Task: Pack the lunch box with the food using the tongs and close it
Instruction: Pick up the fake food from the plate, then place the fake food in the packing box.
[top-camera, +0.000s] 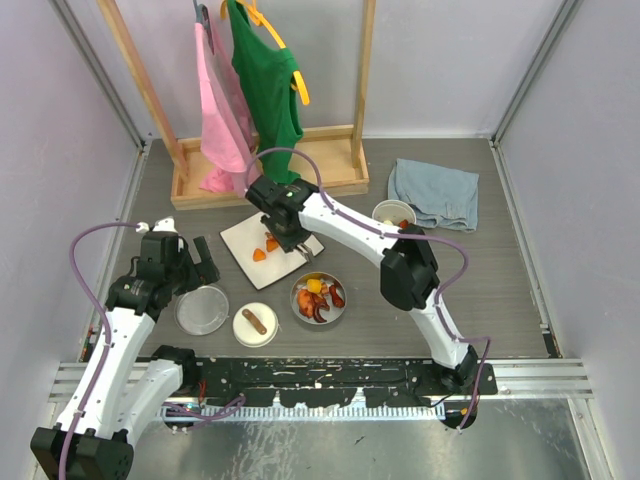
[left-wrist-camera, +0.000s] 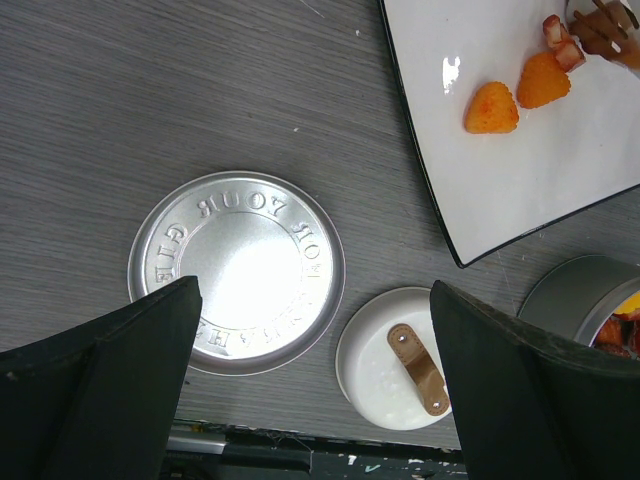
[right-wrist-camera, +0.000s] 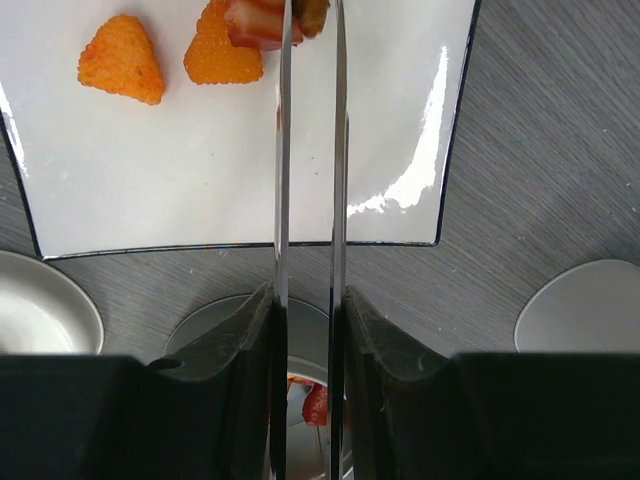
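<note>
Pressing both arms of slim, likely springy, slick tongs (right-wrist-camera: 283, 200) in right gripper (right-wrist-camera: 308, 310), tips ahead at small, soft-looking food (right-wrist-camera: 255, 22); left gripper (left-wrist-camera: 315, 300) wide, empty.

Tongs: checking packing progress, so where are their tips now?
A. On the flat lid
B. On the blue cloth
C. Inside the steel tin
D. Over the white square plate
D: in the right wrist view the tongs reach over the white square plate, tips at a red piece.
</note>
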